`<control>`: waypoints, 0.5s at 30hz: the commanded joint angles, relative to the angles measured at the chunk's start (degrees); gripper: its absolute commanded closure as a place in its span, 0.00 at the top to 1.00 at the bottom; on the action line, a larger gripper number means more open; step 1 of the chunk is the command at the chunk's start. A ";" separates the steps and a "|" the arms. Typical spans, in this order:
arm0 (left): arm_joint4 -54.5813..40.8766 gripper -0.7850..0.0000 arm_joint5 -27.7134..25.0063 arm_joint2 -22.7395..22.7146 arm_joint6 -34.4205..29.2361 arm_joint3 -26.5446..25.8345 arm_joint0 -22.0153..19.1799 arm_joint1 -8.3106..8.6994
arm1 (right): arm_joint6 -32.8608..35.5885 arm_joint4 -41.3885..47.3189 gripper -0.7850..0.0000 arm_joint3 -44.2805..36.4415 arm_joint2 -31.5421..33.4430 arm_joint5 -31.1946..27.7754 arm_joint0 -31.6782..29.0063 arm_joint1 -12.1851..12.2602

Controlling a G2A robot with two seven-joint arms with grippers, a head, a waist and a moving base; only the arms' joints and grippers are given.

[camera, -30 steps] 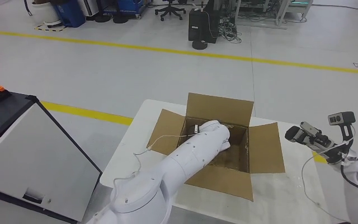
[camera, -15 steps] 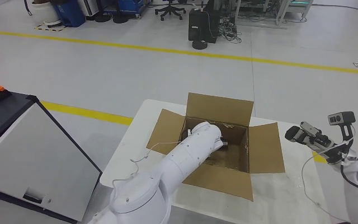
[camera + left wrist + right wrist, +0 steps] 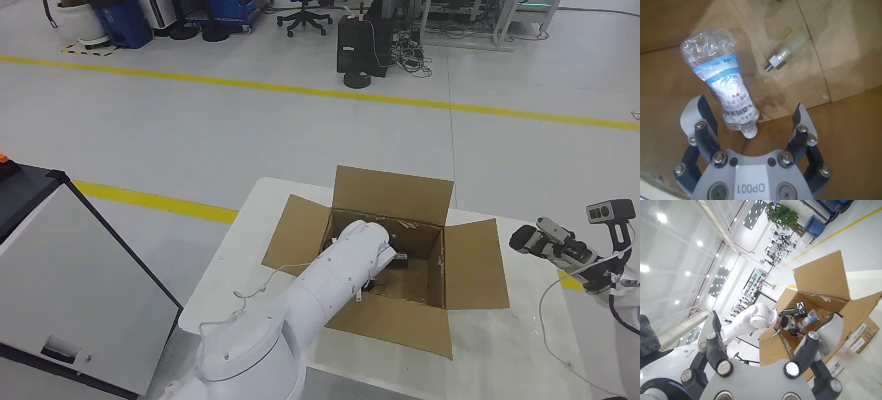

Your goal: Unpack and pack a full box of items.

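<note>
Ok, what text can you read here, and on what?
"OP001": tag on the left gripper base.
Bottle label: print partly readable, including "酒精" (alcohol).
Stickers on the box: too small to read.

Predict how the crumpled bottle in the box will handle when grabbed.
The bottle looks empty and dented, so it is probably very light and likely to squash further under the left claw. Its glossy plastic may slip. Lying on its side in the box, it could roll unevenly if nudged.
</note>
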 commanded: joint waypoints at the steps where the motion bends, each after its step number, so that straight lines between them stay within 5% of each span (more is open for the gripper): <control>1: 0.53 1.00 1.56 0.19 0.68 -0.19 0.21 -0.03 | -0.01 0.00 1.00 0.00 0.00 0.00 0.00 0.00; 15: 1.86 1.00 1.64 0.85 0.85 -0.62 0.44 -0.06 | -0.01 0.00 1.00 0.00 0.00 0.00 0.00 0.00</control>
